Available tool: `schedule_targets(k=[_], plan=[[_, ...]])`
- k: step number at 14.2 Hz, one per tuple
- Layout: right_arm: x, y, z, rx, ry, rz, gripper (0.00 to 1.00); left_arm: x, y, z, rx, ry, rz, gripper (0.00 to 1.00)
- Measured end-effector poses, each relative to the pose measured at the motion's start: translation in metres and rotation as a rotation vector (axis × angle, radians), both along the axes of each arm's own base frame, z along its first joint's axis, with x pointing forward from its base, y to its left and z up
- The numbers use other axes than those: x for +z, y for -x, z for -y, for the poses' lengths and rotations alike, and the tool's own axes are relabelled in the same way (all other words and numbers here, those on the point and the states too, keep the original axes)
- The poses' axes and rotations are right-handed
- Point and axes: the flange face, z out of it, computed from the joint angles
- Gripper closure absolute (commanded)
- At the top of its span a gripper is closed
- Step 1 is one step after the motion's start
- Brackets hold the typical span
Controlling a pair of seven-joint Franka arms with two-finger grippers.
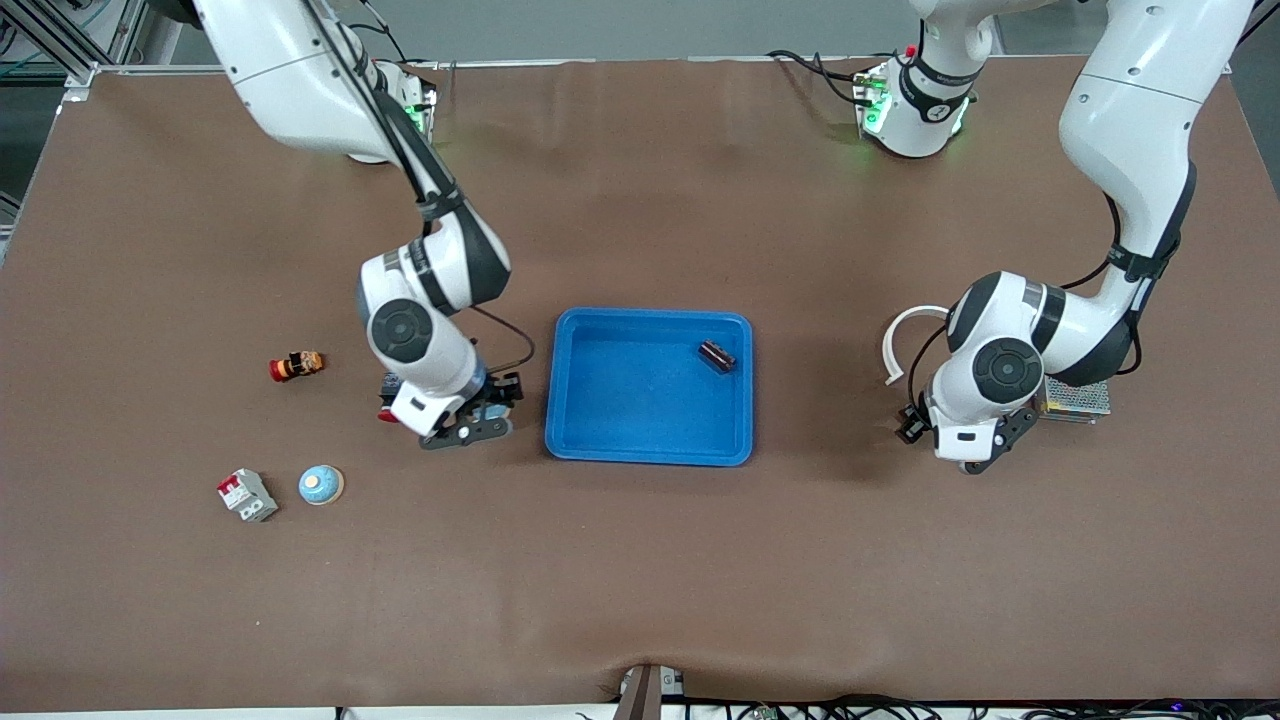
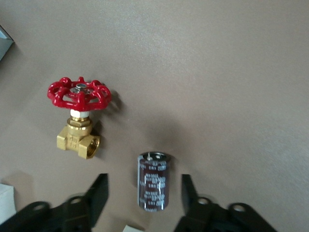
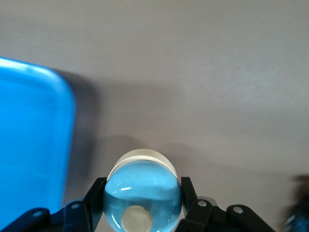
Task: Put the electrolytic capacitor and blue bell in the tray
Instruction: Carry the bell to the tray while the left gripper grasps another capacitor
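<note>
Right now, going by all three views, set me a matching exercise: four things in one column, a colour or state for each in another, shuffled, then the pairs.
1. valve handwheel
2. tray
3. left gripper
4. right gripper

A. shut on the blue bell, beside the tray
B. red
C. open, astride the capacitor lying on the table
D. holds a dark cylinder

Pairs: 1-B, 2-D, 3-C, 4-A.

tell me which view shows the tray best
Front view: the whole tray shows, rim and all four corners. The right wrist view catches only one rounded corner; the left wrist view shows none of it.
</note>
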Motion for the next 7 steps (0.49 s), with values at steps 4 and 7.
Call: schedule_targets(k=[4, 7], plan=[[0.001, 0.041, -0.068, -0.084, 0.004, -0.002, 0.48, -0.011, 0.003, -0.001, 0.001, 0.013, -0.002, 0.41], [0.001, 0.064, -0.099, -0.118, 0.006, -0.003, 0.48, -0.018, 0.003, 0.0, 0.0, 0.022, -0.001, 0.95]])
